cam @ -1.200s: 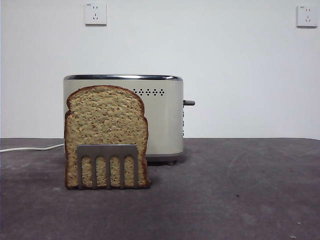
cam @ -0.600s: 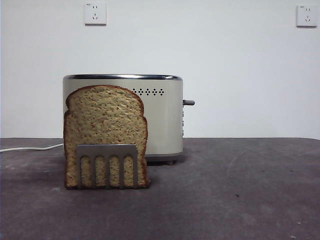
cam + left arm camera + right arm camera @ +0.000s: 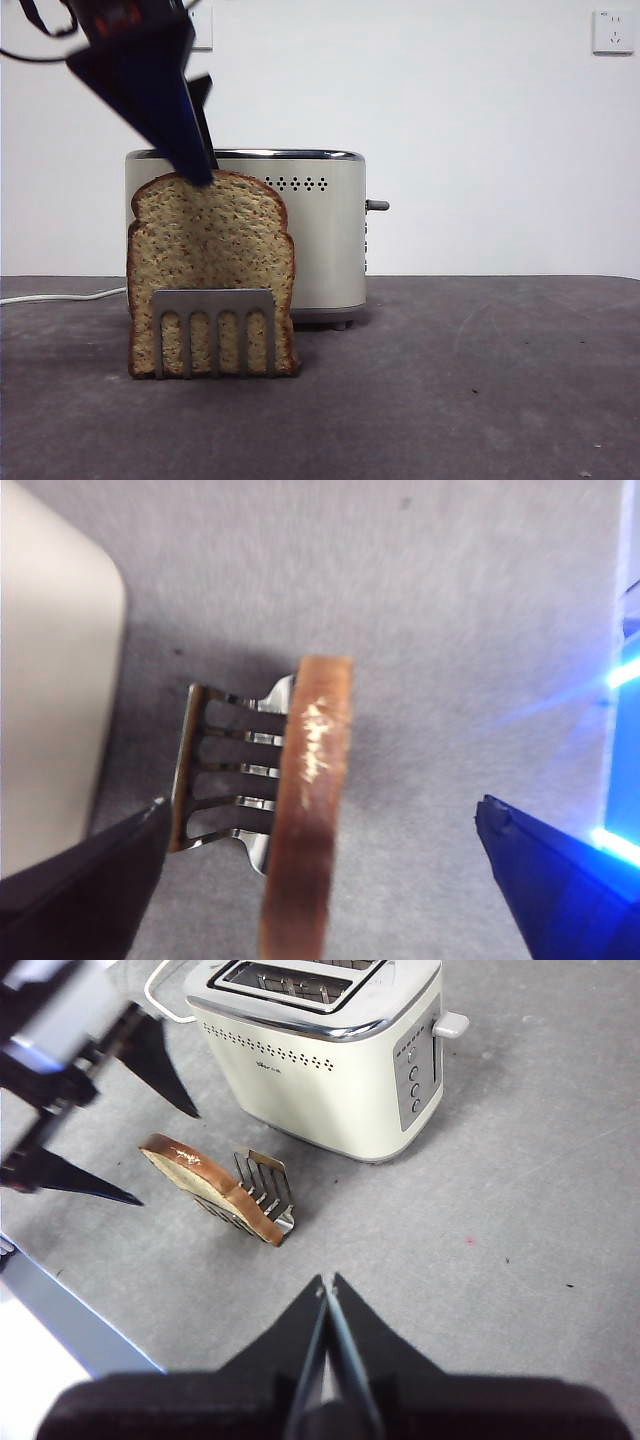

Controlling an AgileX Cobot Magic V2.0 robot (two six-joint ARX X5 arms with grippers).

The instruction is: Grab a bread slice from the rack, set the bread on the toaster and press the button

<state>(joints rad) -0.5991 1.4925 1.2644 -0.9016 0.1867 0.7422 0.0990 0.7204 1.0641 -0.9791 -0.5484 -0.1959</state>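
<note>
The slice of bread [image 3: 210,255] stands upright in the rack [image 3: 213,301], just in front of the cream toaster [image 3: 320,235] with its grey side lever [image 3: 378,205]. My left gripper [image 3: 205,170] hangs at the slice's top edge, open. In the left wrist view, the left gripper [image 3: 322,808] has its jaws wide apart on either side of the slice's crust [image 3: 305,810], not touching it, with the rack [image 3: 215,770] and the toaster [image 3: 50,680] beyond. My right gripper [image 3: 327,1292] is shut and empty, high above the table, looking down on the toaster [image 3: 330,1070], the bread [image 3: 205,1185] and the rack [image 3: 265,1195].
A white power cord [image 3: 60,296] runs off from behind the toaster toward the left. The wall behind carries two sockets [image 3: 612,32]. Dark grey tabletop [image 3: 480,380] stretches to the right of the toaster.
The left arm has come into the front view from the upper left and dropped to the top of the slice. Bread, rack and toaster have not moved.
</note>
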